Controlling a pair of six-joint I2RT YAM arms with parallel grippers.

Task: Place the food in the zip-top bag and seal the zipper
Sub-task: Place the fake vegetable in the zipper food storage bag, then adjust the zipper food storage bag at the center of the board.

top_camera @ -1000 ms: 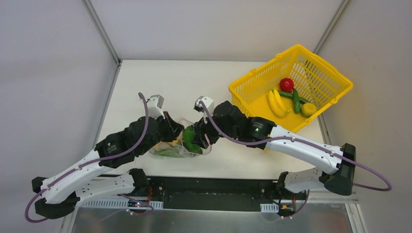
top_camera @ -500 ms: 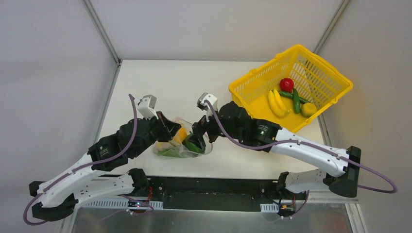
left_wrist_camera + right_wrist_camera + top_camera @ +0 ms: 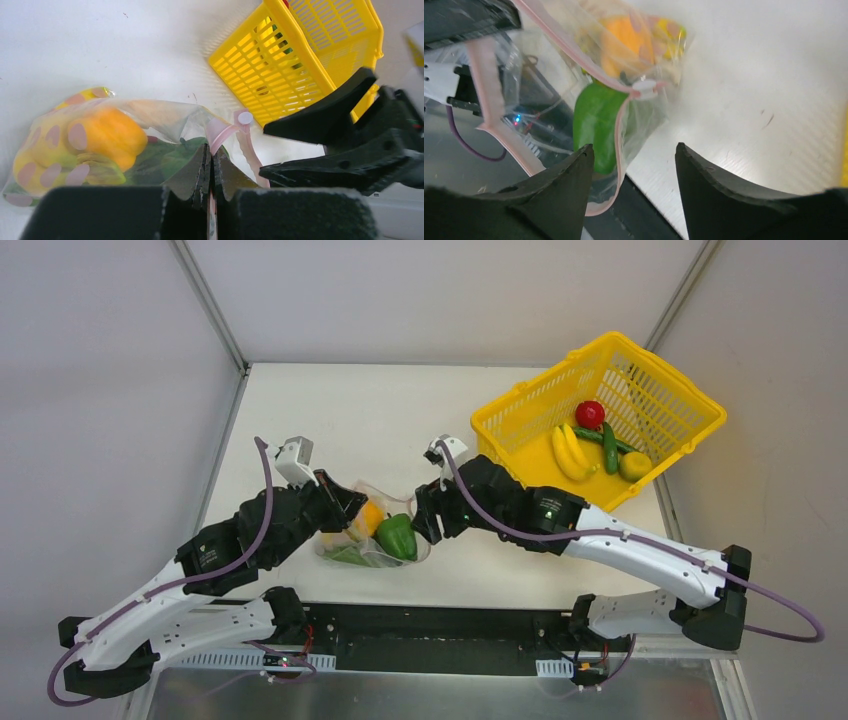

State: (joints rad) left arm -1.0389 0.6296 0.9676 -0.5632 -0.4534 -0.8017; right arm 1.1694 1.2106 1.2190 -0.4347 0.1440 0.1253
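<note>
Whereas the green bell pepper (image 3: 397, 537) was close by the right tool (image 3: 425, 525) at the bag's mouth a second ago, it is now seen lying inside the zip-top bag (image 3: 352, 552), beside the orange pepper (image 3: 368, 518). The right tool has been drawn back just clear of the mouth, toward the yellow basket (image 3: 655, 390). Its fingers are spread wide and nothing is held between them. The left tool (image 3: 335, 502) is pressed tight on the pink zipper (image 3: 220, 132) strip, and it has been shifted slightly leftward. The bag is rested on the desk (image 3: 340, 410) between the two arms with its mouth unsealed, and the white slider (image 3: 245, 118) is seen on the strip. In the basket the tomato (image 3: 590, 414), the banana bunch (image 3: 570, 452) and the green pods (image 3: 608, 445) are left as before. No lettering can be read; the bag's print is made out only as round pink spots.
</note>
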